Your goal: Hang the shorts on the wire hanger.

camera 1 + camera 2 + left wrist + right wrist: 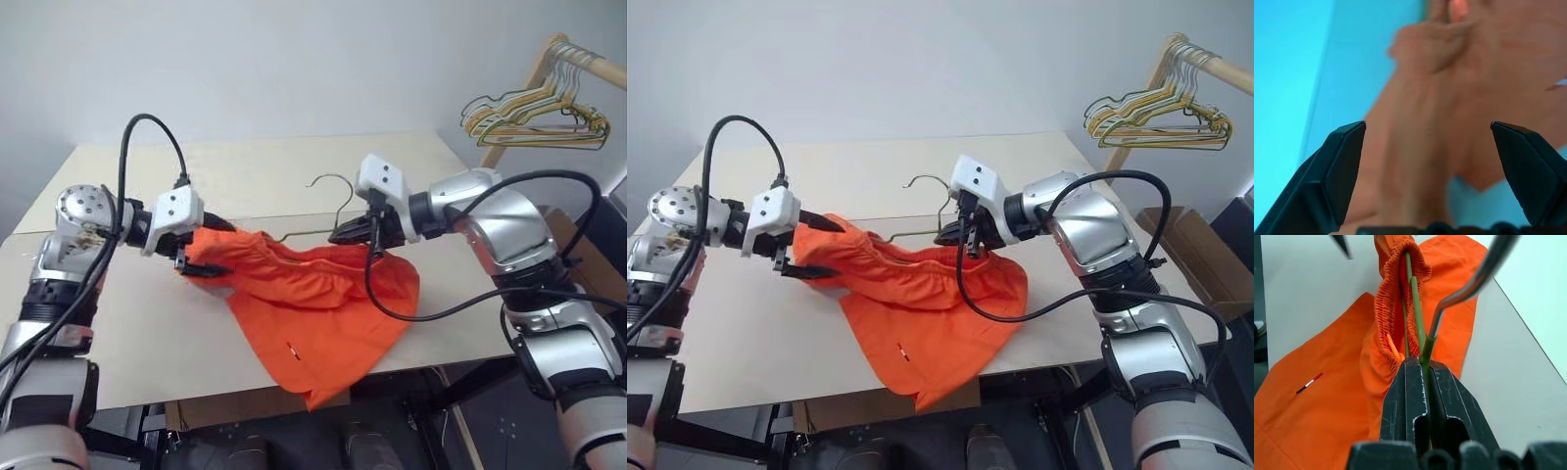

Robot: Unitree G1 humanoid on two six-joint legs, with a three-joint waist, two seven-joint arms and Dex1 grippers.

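You're pinching the hanger [1418,318] in the right gripper [1422,364] above the table [118,333], shorts [313,304] draped on it; left gripper [813,248] gaping empty, so the waistband risks sliding off

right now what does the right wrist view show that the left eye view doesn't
Right wrist view alone: the wire hanger running inside the shorts' gathered waistband, and the right hand's fingers clamped on the wire.

Left eye view alone: the left hand open at the waistband's far end, the bunch of hangers on a rack, the whole table.

Both: the orange shorts, the hanger's hook, the shorts' small mark.
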